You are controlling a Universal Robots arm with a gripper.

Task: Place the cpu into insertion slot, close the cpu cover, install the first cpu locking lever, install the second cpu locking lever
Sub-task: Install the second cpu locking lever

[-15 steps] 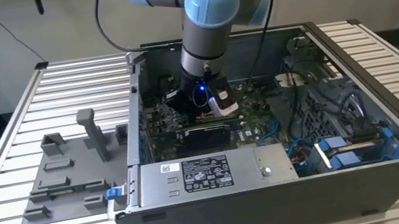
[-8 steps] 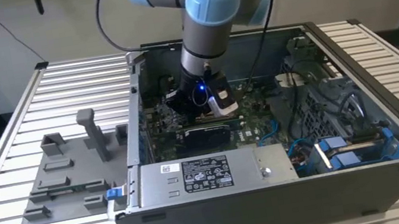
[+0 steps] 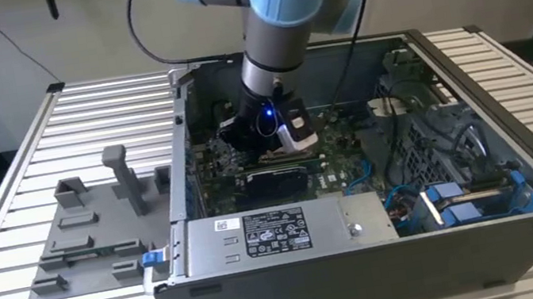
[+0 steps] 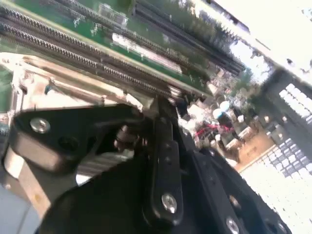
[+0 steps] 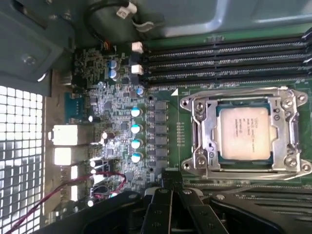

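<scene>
On the slatted table point(image 3: 2, 239), off the exterior view's left of the open computer case point(image 3: 391, 258), sits a grey fixture tray point(image 3: 79, 251) with upright posts. The arm point(image 3: 279, 27) reaches down into the case, and its gripper point(image 3: 262, 136) hangs low over the green motherboard point(image 5: 161, 136), close above the dark block point(image 3: 274, 184) near the middle of the case.

In the first wrist view the cpu point(image 5: 242, 132) lies seated in the insertion slot point(image 5: 201, 161), with the cpu cover point(image 5: 287, 134) folded down flat as a silvery frame around it. Long memory slots point(image 5: 229, 61) run just beside the slot. The black fingers point(image 5: 158, 209) appear pressed together, nothing between them, and stand just beside the slot's edge without touching the chip.
</scene>
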